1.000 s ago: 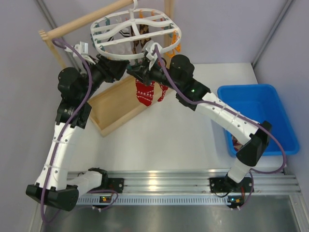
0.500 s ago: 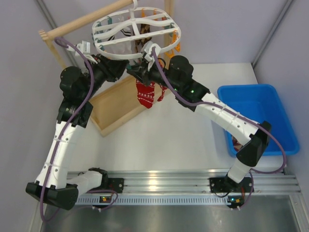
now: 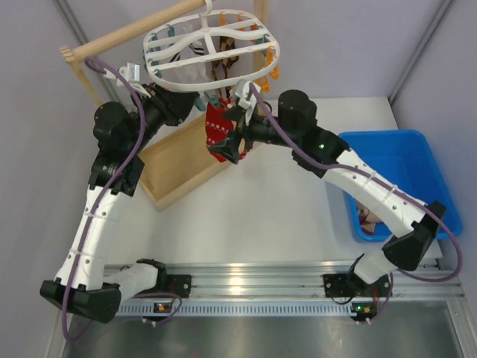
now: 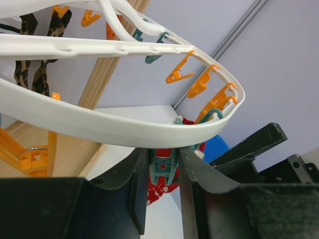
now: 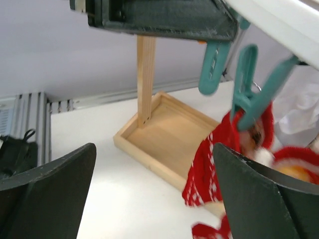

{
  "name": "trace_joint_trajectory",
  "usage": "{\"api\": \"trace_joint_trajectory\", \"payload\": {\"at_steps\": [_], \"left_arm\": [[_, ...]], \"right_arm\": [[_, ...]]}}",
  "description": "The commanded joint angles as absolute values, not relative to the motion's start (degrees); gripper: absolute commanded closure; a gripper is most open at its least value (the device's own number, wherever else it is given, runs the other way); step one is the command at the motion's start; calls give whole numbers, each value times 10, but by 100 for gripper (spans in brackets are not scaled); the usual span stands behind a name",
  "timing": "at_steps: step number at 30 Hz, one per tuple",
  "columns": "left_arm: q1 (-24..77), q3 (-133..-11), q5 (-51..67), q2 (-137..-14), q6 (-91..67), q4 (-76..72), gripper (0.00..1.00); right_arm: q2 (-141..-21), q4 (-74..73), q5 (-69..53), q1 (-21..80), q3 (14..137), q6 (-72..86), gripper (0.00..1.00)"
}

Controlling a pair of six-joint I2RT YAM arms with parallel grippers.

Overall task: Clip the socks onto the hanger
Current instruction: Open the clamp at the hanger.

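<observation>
The white oval hanger (image 3: 212,52) hangs from the wooden rod, with orange and teal clips under its rim (image 4: 99,129). My left gripper (image 4: 163,172) is just below the rim, shut on a teal clip (image 4: 164,164). A red sock (image 3: 218,130) with white dots hangs under the next teal clip, and the sock (image 5: 209,169) dangles over the tray. My right gripper (image 5: 152,184) stands wide open beside the sock, with nothing between its fingers. More red fabric (image 5: 294,162) shows at the right of the right wrist view.
The wooden rack's rod (image 3: 127,37) carries the hanger, and its tray (image 3: 179,168) lies below on the white table. A blue bin (image 3: 402,179) at the right holds another sock (image 3: 365,216). Dark patterned socks (image 4: 30,45) hang from far clips.
My right gripper has opened, let go of the red sock and drawn back to the right. The sock now hangs under the clip next to the one in my left jaws. My left jaws have narrowed on the teal clip.
</observation>
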State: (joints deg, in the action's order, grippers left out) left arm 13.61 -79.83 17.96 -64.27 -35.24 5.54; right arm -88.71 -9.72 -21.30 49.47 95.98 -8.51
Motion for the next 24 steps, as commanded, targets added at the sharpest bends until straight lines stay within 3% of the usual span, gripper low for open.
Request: {"api": "trace_joint_trajectory", "payload": {"at_steps": [1,7,11,15,24], "left_arm": [[136,-816,168,-648,-355,25,100],[137,-809,168,-653,-373,28,100],[136,-802,167,-651,-406,23,100],[136,-813,161,-652,-420,36,100],[136,-820,159,-650,-437,63,100]], "right_arm": [[-826,-158,-324,424,955,-63,0],[-804,-214,-397,323,953,-47,6],[-792,-132,-393,331,949,-32,32],[-811,-95,-374,385,975,-67,51],[-894,-97,-260,504,1049,-169,55]]}}
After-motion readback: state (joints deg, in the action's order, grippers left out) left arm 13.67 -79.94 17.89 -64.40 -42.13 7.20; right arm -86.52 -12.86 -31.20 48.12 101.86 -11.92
